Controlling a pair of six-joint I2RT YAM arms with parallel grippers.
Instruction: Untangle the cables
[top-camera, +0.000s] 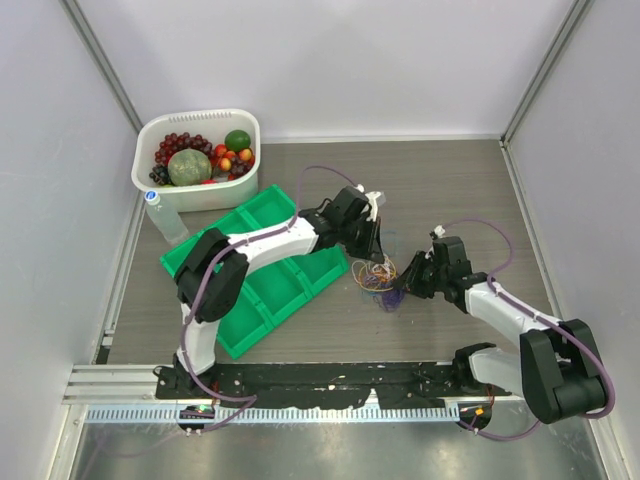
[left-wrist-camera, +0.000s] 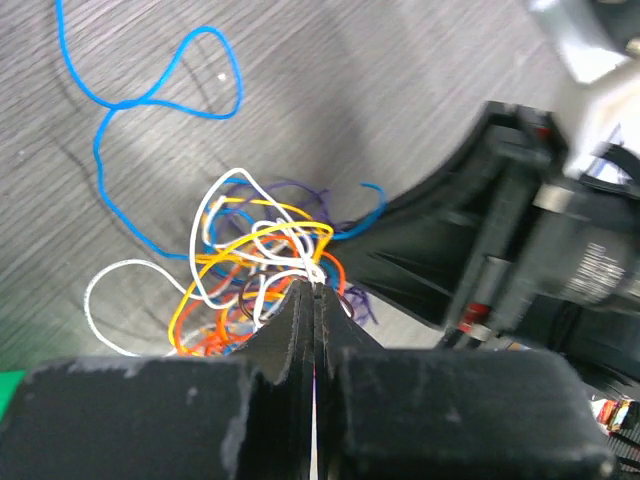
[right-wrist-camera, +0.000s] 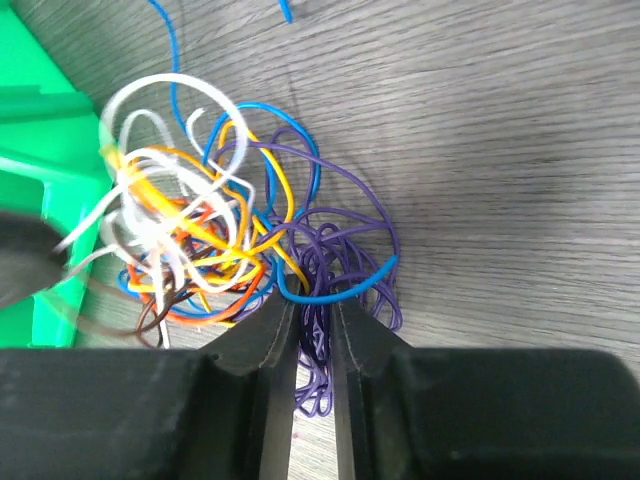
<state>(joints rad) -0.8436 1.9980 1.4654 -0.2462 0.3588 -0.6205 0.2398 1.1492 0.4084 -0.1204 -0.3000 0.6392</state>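
Grey wood-grain table (top-camera: 440, 200), white walls; left hand (left-wrist-camera: 314, 290) clamped on cables (left-wrist-camera: 255, 265); right hand (right-wrist-camera: 312, 310) pinching purple strands.

- No text, brand, number or sign can be read in any view.
- The right arm's wrist housing (left-wrist-camera: 590, 265) carries a pale printed patch, too blurred to read.

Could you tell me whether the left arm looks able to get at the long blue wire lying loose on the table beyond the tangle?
Probably yes: the blue wire lies on open table just beyond the left gripper, nothing covering it, though the gripper is shut on the tangle.
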